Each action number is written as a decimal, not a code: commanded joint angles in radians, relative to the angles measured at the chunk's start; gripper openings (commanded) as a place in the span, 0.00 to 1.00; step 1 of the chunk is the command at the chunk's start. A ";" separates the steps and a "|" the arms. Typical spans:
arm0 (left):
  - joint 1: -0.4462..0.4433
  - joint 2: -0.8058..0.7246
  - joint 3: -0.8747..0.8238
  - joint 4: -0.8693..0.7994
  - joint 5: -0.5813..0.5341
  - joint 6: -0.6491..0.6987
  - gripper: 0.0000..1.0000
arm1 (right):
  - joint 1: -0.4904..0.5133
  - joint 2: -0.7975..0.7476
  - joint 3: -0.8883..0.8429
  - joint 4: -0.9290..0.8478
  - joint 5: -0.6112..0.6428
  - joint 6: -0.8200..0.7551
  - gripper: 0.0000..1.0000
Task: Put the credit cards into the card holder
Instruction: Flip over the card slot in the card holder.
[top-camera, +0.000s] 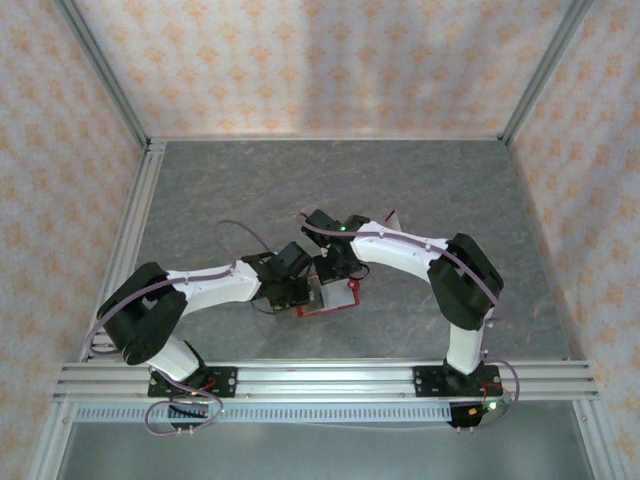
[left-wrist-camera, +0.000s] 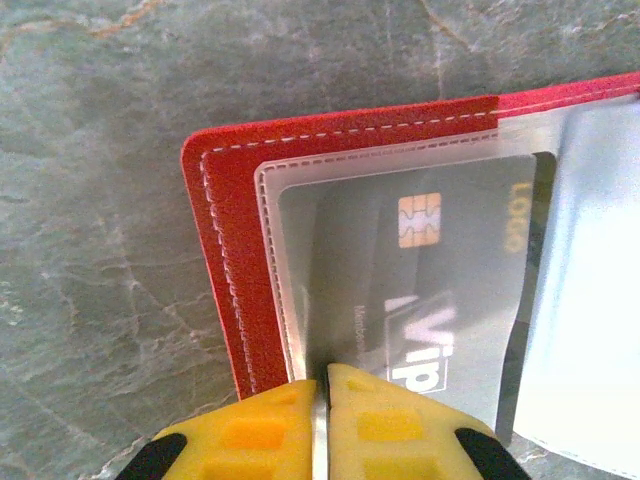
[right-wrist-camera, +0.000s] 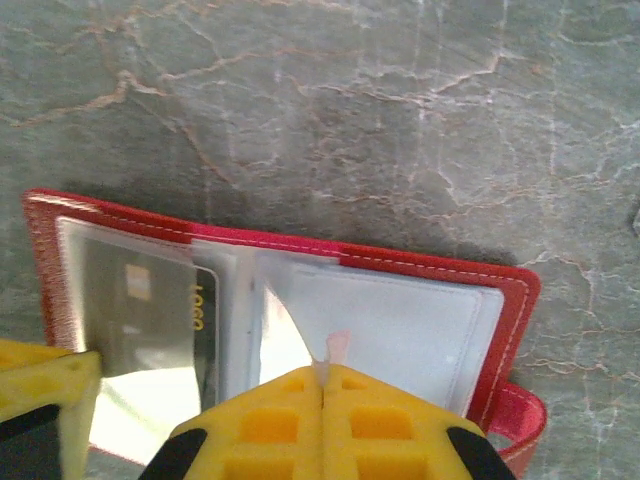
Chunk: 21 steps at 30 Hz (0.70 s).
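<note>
- The desk (top-camera: 250, 190) is a grey marbled slab (walled in by patterned panels).
- The card holder (top-camera: 330, 300) lies open and flat on the desk, a little toward 6 o'clock from the centre of the top view, with its red cover down and its sleeves up. Its snap tab (right-wrist-camera: 520, 415) sticks out at 4 o'clock in the right wrist view.
- The left gripper (left-wrist-camera: 322, 385) meets the holder from its 9 o'clock side in the top view. In its own wrist view it sits at 6 o'clock, jaws pressed almost together and pinching the near edge of the clear sleeve (left-wrist-camera: 290, 290).
- The right gripper (right-wrist-camera: 322, 375) comes in from the holder's 12 o'clock in the top view. Its jaws are pressed tight, and a second sleeve (right-wrist-camera: 400, 330) tents up to a peak caught at their tips.
- One credit card (left-wrist-camera: 430, 290) is tucked inside the clear sleeve, running from the left jaws toward 12 and 2 o'clock (dark face, pale lettering).
- Its gold chip (left-wrist-camera: 420, 220) lies toward 1 o'clock from the left jaws.
</note>
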 joint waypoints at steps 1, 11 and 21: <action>-0.013 -0.001 0.018 -0.074 -0.015 -0.008 0.11 | 0.004 0.009 0.044 -0.061 -0.053 -0.003 0.00; -0.014 -0.016 0.017 -0.058 -0.007 -0.035 0.11 | 0.004 0.055 0.045 -0.018 -0.212 0.089 0.13; -0.014 -0.087 0.013 -0.101 -0.032 -0.045 0.12 | -0.014 0.059 0.021 0.064 -0.303 0.203 0.30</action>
